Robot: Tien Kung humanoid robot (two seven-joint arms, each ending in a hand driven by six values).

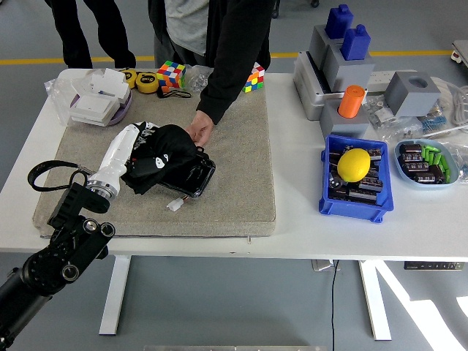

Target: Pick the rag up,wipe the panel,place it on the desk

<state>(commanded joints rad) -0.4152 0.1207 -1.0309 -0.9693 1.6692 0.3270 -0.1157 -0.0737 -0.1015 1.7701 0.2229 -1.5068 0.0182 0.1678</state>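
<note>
Now we have the left hand point(143, 150) pressed down on the black rag point(167, 155), fingers closed into the bunched cloth, and the rag sits on top of the glossy black panel point(191, 178), covering most of it. The panel lies on the grey mat point(241, 168) on the white worktop point(292, 219), and a person's hand point(198, 129) touches its far edge, apparently steadying it. We judge the wiping step to be in hand. To do it well, we should keep the cloth flat under the palm with even downward pressure, stroke along the panel's length toward its uncovered near-right end, and avoid pushing so hard that the panel slides off the mat or catches the small white connector point(174, 205) beside it. Our right hand is out of view.
</note>
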